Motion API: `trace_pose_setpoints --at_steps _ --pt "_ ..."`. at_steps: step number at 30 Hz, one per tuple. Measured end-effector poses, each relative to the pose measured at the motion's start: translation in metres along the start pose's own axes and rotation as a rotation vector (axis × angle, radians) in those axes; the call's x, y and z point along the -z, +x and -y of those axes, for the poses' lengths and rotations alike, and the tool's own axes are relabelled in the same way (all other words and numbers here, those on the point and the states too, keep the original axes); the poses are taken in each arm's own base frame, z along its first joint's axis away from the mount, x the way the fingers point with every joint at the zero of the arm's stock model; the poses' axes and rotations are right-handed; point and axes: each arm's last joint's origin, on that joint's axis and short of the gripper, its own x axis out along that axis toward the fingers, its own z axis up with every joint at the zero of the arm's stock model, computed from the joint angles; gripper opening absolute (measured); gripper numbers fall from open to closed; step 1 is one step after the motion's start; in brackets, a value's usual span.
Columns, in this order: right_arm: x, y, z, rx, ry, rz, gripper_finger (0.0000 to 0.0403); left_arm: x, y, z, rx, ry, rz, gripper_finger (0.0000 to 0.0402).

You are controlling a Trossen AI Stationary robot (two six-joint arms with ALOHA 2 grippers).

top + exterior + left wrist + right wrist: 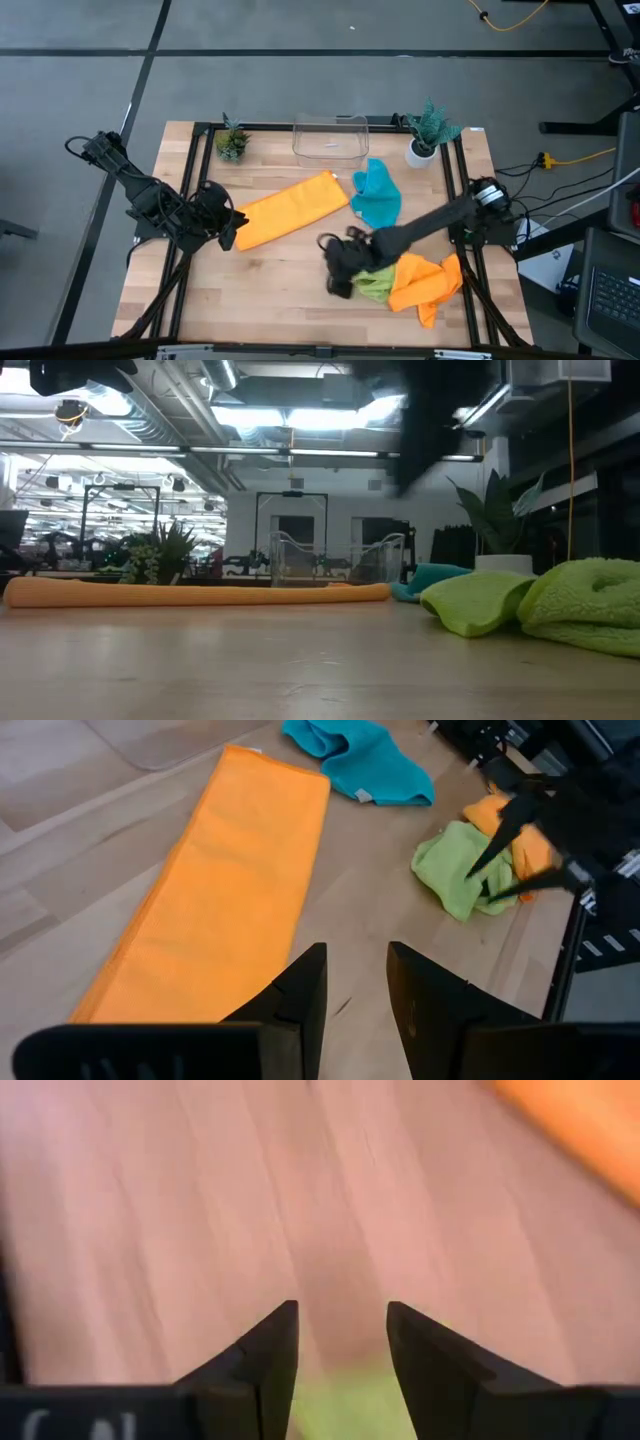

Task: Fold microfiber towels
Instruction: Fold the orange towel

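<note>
**Sweeping past the green towel, one orange towel already folded**

Reaching across the table (290,270), the right tool (340,272) sweeps fast past the left edge of the lime green towel (375,285). Its fingers (270,1355) stand spread with nothing between them; in its own wrist view only a sliver of green shows below the gap, so it looks to be leaving that towel where it lies.

The left tool (228,225) waits at the left end of the folded orange towel (290,208), fingers apart and empty, touching nothing that can be seen. That towel lies as a long flat strip running diagonally across the middle of the table, probably folded once and left there clear of the unfolded pile.

The teal-blue towel (378,192) is crumpled near the clear plastic bin (330,138) at the far edge. The second orange towel (425,283) is bunched against the green one on the right, the two touching and partly overlapping, which may make lifting one alone awkward.

From table height the right arm is only a dark blur overhead, and its tool is the lower end of that blur. The right arm also covers part of the green towel from above, so where its corners lie is hard to make out. The right wrist view is too smeared to show the tool's height above the wood.
</note>
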Motion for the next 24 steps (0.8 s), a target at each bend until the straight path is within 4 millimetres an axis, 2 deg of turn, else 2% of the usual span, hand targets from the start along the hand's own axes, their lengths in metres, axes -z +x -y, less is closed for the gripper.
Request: trace_pose_setpoints --at_steps 4,8,15,18,24 --pt "-0.030 0.038 0.004 -0.184 0.082 0.192 0.0158 -0.001 -0.002 -0.002 0.008 -0.006 0.002 0.0099" --pt "-0.059 0.069 0.005 -0.228 0.038 0.317 0.0158 -0.008 -0.012 -0.009 0.051 0.010 0.012 0.0099" --pt "-0.117 0.118 -0.003 -0.195 -0.052 0.405 0.0158 -0.023 -0.030 -0.027 0.104 -0.002 0.098 0.0099" --pt "-0.140 0.133 0.004 -0.146 -0.020 0.433 0.0158 -0.026 -0.033 -0.031 0.108 0.007 0.125 0.0099" --pt "-0.168 0.162 0.019 -0.060 -0.004 0.518 0.0158 -0.033 -0.036 -0.036 0.043 0.048 0.263 0.0099"
